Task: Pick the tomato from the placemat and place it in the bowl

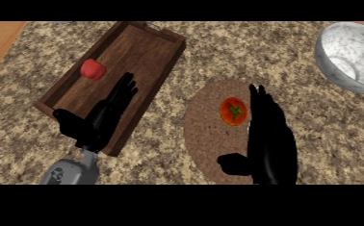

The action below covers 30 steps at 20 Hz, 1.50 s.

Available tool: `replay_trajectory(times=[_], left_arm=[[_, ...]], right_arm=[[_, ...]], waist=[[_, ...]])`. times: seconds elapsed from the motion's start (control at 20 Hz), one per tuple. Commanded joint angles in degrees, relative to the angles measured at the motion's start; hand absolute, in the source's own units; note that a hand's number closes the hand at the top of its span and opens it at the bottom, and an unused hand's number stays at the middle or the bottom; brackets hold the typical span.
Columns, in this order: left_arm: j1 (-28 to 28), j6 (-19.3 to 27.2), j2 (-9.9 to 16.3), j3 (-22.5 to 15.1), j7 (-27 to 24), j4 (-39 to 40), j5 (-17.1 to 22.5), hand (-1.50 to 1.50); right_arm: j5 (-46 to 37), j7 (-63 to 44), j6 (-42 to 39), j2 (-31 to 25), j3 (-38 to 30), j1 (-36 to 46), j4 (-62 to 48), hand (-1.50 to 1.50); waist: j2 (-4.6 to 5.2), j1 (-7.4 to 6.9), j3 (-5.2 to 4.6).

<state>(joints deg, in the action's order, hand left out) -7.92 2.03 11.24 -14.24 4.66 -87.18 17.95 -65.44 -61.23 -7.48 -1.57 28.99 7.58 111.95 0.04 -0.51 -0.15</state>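
Your right hand point(270, 138) is hovering over the round placemat point(210, 143), fingers straight, thumb out to the left, holding nothing. The tomato point(233, 111) is sitting on the placemat's far part, just left of your fingers, so you're closing leftward. The right hand is nearer by far. Your left hand point(103, 114) is resting open over the wooden tray point(149, 42), near a red pepper point(92, 69). The bowl point(344, 56) is waiting far right on the table point(249, 47).

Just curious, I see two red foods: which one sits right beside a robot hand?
The round red-orange tomato on the round woven placemat, just left of the right robot hand. The red pepper lies in the wooden tray.
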Motion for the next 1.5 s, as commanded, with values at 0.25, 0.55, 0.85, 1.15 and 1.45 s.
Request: replay_trajectory(times=[0.25,0.55,0.85,1.15,1.45], left_arm=[[0.12,1.45,-1.91,-0.31,1.30,-1.07,-1.42,0.00],[0.84,-2.78,-1.19,1.13,-1.80,2.30,-0.77,0.00],[-0.69,-2.68,-1.79,2.56,0.59,1.57,-1.22,0.00],[2.74,-1.37,-2.71,1.44,4.48,-5.46,-1.95,0.00],[2.69,-3.20,-2.11,3.50,5.58,-6.05,-1.64,0.00]], right_arm=[[5.01,-11.62,-7.10,1.53,-2.61,5.33,-6.89,-1.50],[8.25,-10.52,-9.15,1.54,-6.56,9.34,-10.57,-1.50],[7.73,-13.69,-6.33,1.55,-2.51,12.62,-14.02,-1.50],[5.76,-8.26,1.16,1.55,-2.67,9.51,-21.30,-1.50],[4.47,-4.07,3.13,1.55,-5.80,8.36,-23.13,-1.50]], waist=[[-0.05,0.23,0.12],[0.03,0.36,0.11],[-0.03,0.32,0.12],[-0.07,0.14,0.16],[-0.08,0.24,0.16]])
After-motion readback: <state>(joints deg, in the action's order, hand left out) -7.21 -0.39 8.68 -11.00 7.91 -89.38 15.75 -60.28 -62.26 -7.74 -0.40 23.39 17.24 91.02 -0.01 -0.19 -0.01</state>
